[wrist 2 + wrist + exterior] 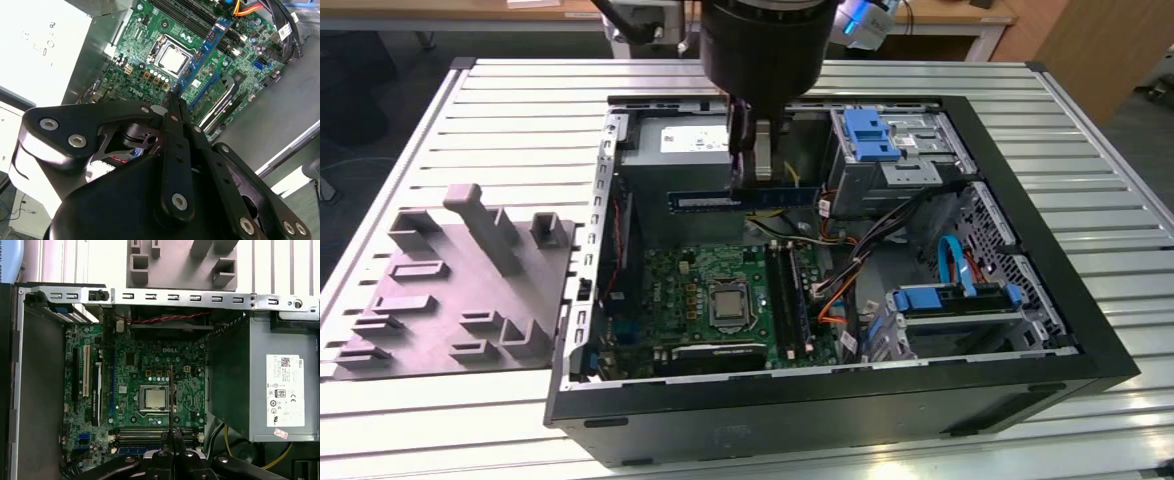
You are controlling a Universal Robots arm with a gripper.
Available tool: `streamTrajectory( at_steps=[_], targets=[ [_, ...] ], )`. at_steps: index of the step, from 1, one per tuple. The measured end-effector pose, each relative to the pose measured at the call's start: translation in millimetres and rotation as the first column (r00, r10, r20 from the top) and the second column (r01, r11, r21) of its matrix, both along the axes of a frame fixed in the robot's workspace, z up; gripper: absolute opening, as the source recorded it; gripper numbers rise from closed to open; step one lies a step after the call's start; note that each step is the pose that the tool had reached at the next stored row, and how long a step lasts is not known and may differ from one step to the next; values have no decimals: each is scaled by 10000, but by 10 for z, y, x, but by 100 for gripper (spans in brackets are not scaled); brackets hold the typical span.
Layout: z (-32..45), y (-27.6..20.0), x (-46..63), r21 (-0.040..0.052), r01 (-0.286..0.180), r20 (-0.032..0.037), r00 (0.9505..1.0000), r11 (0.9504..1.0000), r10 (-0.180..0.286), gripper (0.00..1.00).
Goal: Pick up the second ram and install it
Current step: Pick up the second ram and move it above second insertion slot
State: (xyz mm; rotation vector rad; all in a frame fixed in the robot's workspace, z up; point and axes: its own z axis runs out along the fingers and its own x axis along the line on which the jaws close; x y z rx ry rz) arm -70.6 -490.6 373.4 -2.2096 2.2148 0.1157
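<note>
Pick-up done: my gripper (750,182) is clenched on the second ram (740,198), which it holds level and on edge. Below the gripper, well apart from it, lie the motherboard (707,290) and its memory slots (787,285). Installation is outstanding, as the ram is not seated. Farther off, a grey fixture (454,290) sits on the surface (520,110).

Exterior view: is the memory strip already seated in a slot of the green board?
No, the tool holds the memory strip up, above the green board.
</note>
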Motion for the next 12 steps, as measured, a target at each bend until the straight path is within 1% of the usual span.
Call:
streamTrajectory(
  at_steps=[6,12],
  targets=[
    [-45,1,71,4,-1,-6,10000,10000,1,12],
    [-147,1,74,5,0,-5,10000,10000,0,12]
  ],
)
